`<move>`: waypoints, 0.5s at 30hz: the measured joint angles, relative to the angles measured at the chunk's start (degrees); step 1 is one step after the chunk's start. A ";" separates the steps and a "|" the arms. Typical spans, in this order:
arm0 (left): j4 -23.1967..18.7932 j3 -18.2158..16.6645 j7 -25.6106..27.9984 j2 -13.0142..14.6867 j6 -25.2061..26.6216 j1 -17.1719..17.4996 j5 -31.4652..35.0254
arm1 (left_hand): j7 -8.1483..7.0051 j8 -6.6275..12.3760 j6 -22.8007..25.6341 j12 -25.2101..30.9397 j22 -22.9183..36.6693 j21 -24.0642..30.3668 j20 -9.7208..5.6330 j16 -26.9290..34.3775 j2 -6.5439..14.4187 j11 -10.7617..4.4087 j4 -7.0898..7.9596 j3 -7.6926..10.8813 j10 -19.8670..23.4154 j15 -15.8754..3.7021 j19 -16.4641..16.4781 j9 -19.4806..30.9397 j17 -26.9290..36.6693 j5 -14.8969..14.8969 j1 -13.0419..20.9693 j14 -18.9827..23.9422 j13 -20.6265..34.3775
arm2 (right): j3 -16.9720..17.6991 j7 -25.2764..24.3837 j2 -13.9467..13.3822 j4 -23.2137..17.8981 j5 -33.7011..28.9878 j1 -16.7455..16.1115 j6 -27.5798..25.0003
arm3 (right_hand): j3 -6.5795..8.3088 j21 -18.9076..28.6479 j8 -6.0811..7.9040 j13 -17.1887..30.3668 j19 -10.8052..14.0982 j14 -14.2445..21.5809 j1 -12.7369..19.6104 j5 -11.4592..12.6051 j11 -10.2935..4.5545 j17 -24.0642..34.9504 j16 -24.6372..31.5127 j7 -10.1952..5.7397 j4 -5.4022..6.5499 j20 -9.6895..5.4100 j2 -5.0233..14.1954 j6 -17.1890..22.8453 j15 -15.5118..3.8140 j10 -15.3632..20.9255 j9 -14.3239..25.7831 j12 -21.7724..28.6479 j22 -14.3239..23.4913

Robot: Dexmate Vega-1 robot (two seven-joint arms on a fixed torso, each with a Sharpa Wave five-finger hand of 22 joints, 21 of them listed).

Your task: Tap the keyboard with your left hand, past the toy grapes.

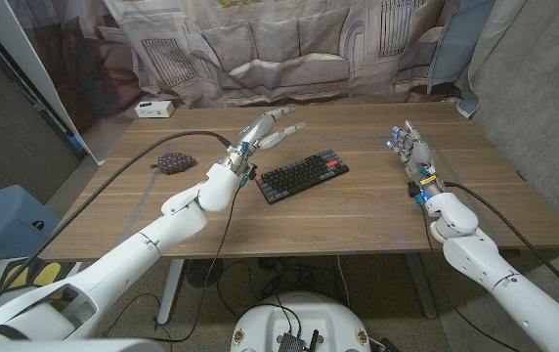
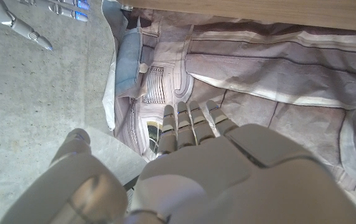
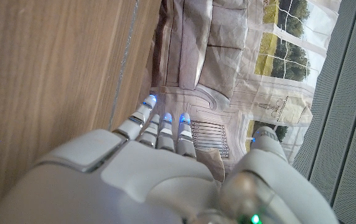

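Head view: left hand [image 1: 265,134] spread wide, empty, above table beside keyboard [image 1: 301,176]

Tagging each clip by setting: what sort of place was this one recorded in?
Most likely an indoor lab or test room staged as a workspace. A wooden table carries a keyboard and toy grapes, a sheet printed with a sofa hangs behind as backdrop, and a bare concrete wall stands at the right.
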 measured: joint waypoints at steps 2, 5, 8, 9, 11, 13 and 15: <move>-0.19 0.31 -0.22 0.00 0.68 -0.31 0.75 | 0.00 0.00 0.01 0.00 0.00 -0.33 0.00 -0.22 0.00 0.00 -0.15 -0.15 0.00 -0.20 0.00 0.00 0.00 0.00 0.00 -0.20 0.00 | 0.30 -0.08 -0.17 -0.25 0.04 -0.39 0.06 | 0.00 -0.02 0.00 0.00 0.00 0.00 0.00 0.00 0.00 0.00 0.00 0.00 0.00 0.00 0.00 0.00 0.00 0.00 0.00 0.00 0.00; -0.52 0.91 -0.48 -0.07 1.56 -0.91 1.64 | -0.41 0.00 0.42 -0.19 0.00 -0.67 0.31 -0.22 0.00 0.00 -0.14 -0.15 -0.61 0.20 -0.31 0.00 0.00 0.00 0.00 -0.61 -0.08 | 0.46 -0.20 -0.25 -0.47 0.10 -0.68 0.08 | 0.00 -0.02 0.00 0.00 0.00 0.00 0.00 0.00 0.00 0.00 0.00 0.00 0.00 0.00 0.00 0.00 0.00 0.00 0.00 0.00 0.00; -0.85 1.35 -0.85 -0.12 2.42 -1.34 2.40 | -0.59 0.00 0.63 -0.42 0.00 -1.35 0.74 -0.45 0.00 -0.11 -0.14 -0.15 -1.32 0.44 -0.74 0.00 0.04 0.00 0.00 -1.45 -0.27 | 0.63 -0.33 -0.34 -0.65 0.16 -0.93 0.11 | 0.00 -0.02 0.00 0.00 0.03 0.00 0.00 0.00 0.00 0.00 0.00 0.00 0.00 0.03 0.00 0.00 0.00 0.00 0.00 0.00 0.00; -1.03 1.56 -0.85 -0.14 2.42 -1.59 2.40 | -0.32 0.00 0.90 -0.42 0.00 -1.39 0.74 -0.44 0.00 -0.02 -0.14 -0.15 -1.41 0.71 -0.75 0.00 0.11 0.00 0.00 -1.72 -0.36 | 0.63 -0.39 -0.34 -0.65 0.19 -0.93 0.14 | 0.00 -0.23 0.00 0.00 0.22 0.00 -0.12 0.00 0.00 0.00 0.00 0.00 0.00 0.22 0.12 0.00 0.00 0.00 0.00 0.00 0.00; -1.34 1.94 -1.38 -0.15 3.76 -1.99 3.52 | 0.13 0.00 1.35 -0.42 0.00 -1.80 0.60 -0.51 0.00 0.43 -0.14 -0.15 -1.86 1.34 -1.12 0.00 0.14 0.00 0.00 -2.77 -0.53 | 0.81 -0.49 -0.42 -0.89 0.20 -1.28 0.17 | 0.00 -0.23 0.00 0.00 0.32 0.00 -0.25 0.00 0.00 0.01 0.00 0.00 0.00 0.32 0.24 0.00 0.00 0.00 0.00 0.00 0.00; -1.66 2.33 -1.75 -0.18 4.67 -2.40 4.24 | 0.38 0.00 1.61 -0.64 0.00 -2.20 0.66 -0.87 0.01 0.49 -0.14 -0.15 -2.17 1.89 -1.38 0.00 0.14 0.00 -0.01 -3.51 -0.67 | 0.93 -0.60 -0.50 -1.07 0.21 -1.53 0.20 | 0.00 -0.23 0.00 0.00 0.32 0.00 -0.32 0.00 0.00 0.01 0.00 0.00 0.00 0.32 0.32 0.00 0.00 0.00 0.00 0.00 0.00; -1.93 2.81 -2.13 -0.21 5.73 -2.87 5.17 | 0.54 0.01 2.24 -0.64 0.00 -2.45 0.95 -0.88 0.02 0.38 -0.12 -0.17 -2.42 2.00 -1.67 0.00 0.14 0.00 -0.02 -4.45 -0.80 | 1.12 -0.80 -0.62 -1.35 0.21 -1.88 0.22 | 0.00 -0.23 0.00 0.00 0.32 0.00 -0.31 0.00 0.00 -0.21 0.00 -0.02 0.00 0.32 0.31 0.01 0.00 0.00 0.00 0.00 0.00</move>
